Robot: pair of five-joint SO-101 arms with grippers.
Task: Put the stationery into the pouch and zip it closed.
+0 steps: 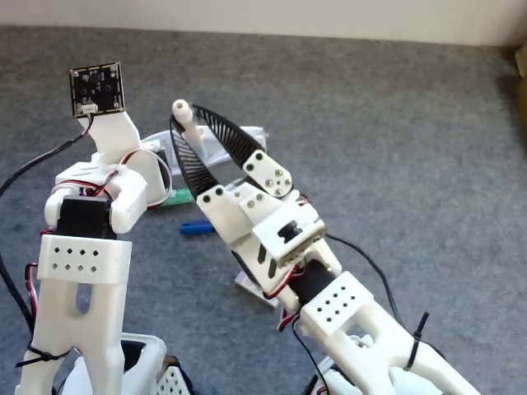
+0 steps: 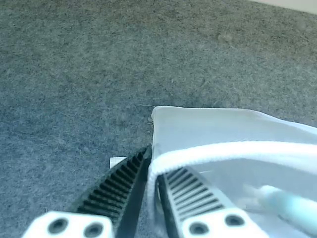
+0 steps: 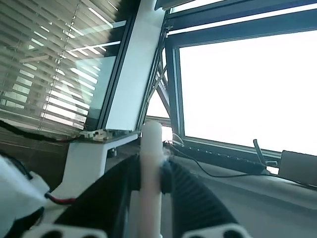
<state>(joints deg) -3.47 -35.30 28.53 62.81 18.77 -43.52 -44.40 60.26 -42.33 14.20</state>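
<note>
The left claw [image 2: 151,166] is closed on the rim of the clear pouch [image 2: 218,126], low in the frame. At upper centre, the right claw [image 1: 184,123] grips tightly a white pen [image 1: 181,109]. A blue pen [image 1: 196,228] lies on the grey counter [image 1: 395,123].

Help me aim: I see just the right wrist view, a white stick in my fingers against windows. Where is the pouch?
Observer: In the high view the pouch sits on the carpet behind the fingers of the right gripper, partly hidden by them.
Operator: Is its mouth held?
Observer: Yes. The left wrist view has the left gripper shut on the zipper rim.
Operator: What is not in the pouch yet?
Observer: Besides your white stick, a green item and a blue item lie on the carpet.
</note>
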